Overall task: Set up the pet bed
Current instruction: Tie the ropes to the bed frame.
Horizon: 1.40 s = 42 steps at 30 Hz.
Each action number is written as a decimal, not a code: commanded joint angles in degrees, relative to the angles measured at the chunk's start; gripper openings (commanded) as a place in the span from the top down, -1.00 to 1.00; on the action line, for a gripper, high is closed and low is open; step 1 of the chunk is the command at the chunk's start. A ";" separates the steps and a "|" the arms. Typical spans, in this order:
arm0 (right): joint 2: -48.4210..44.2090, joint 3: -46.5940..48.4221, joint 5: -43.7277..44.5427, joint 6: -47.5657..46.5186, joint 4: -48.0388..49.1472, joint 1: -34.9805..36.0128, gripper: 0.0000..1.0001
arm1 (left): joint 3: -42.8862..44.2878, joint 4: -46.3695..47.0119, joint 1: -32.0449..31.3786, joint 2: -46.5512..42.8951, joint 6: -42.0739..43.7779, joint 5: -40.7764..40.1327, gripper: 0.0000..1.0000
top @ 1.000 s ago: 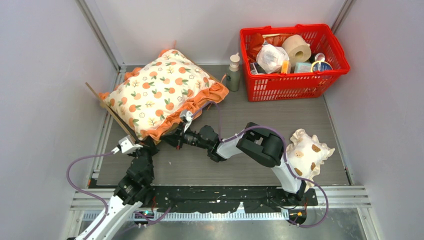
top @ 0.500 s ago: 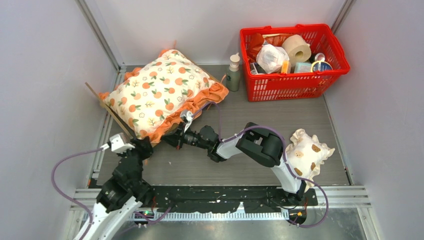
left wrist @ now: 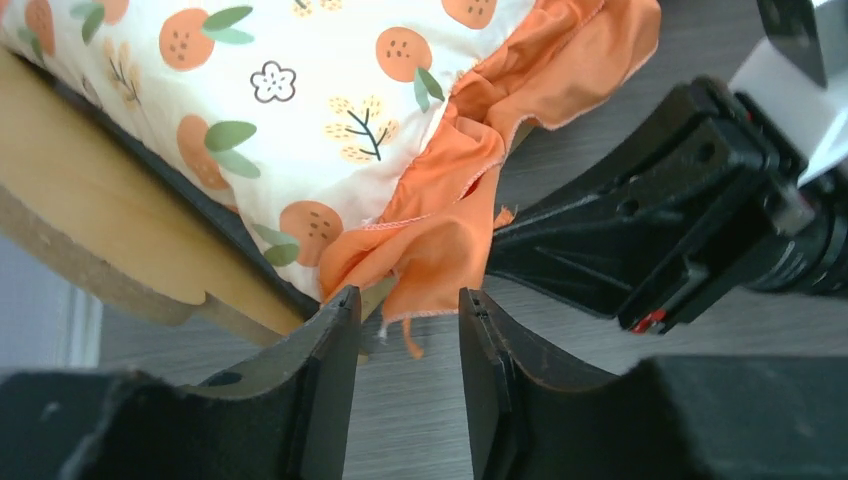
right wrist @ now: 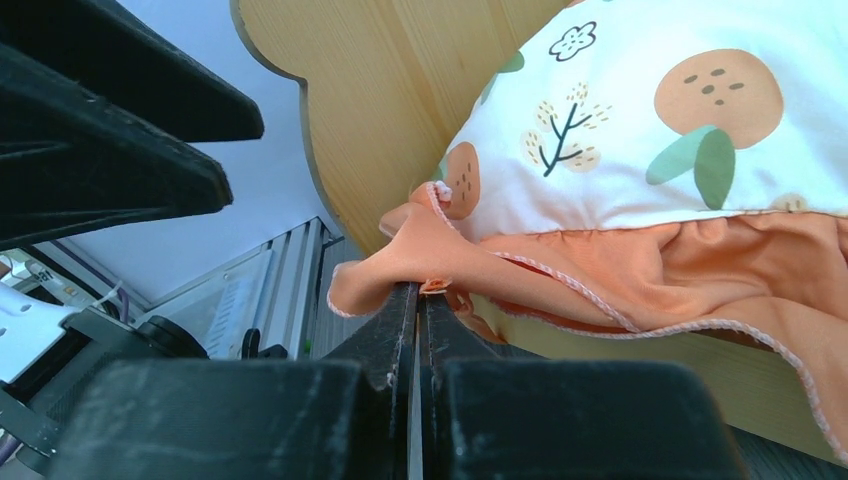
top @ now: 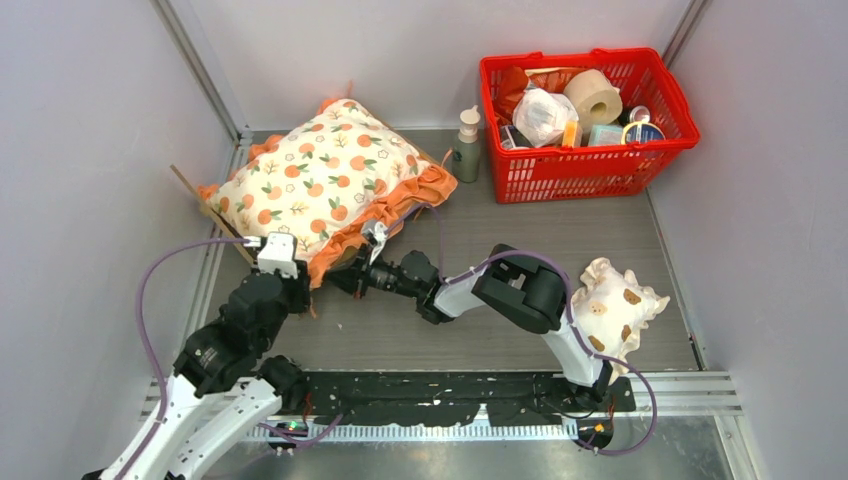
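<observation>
The pet bed (top: 213, 213) is at the back left, tilted, only its light-wood edge showing under the orange-print cushion (top: 325, 180). In the left wrist view its wood frame (left wrist: 100, 240) and dark base edge (left wrist: 185, 195) lie under the cushion (left wrist: 300, 110). My left gripper (top: 303, 300) (left wrist: 405, 312) is open at the cushion's near corner, and the tip of the orange ruffle (left wrist: 440, 250) hangs between its fingertips. My right gripper (top: 350, 278) (right wrist: 418, 292) is shut on the ruffle (right wrist: 470, 265) just beside it, under the scalloped wood (right wrist: 380, 90).
A red basket (top: 585, 165) of household items stands at the back right, with a pump bottle (top: 467, 145) on its left. A small frilled pillow with brown spots (top: 612, 305) lies at the right, beside the right arm. Walls close in on both sides.
My left gripper has swung from the bed's near-left corner to the cushion's ruffle corner, and its jaws have opened. The right gripper and the cushion have stayed put.
</observation>
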 commanded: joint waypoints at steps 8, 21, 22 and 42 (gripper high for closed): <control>-2.10 -1.08 -0.46 0.55 4.03 -1.16 0.89 | 5.51 -4.22 0.06 8.74 16.61 15.64 0.14; -2.77 -1.93 0.01 0.05 4.19 -1.24 0.90 | 12.19 -23.58 -0.95 17.42 77.60 38.83 0.08; -2.74 -1.85 0.02 0.03 4.15 -1.25 0.89 | 12.62 -24.78 -1.41 18.02 79.07 38.87 0.07; -2.81 -3.08 0.72 1.54 7.95 -2.01 0.89 | -3.05 -19.18 -11.49 33.35 101.44 18.40 0.14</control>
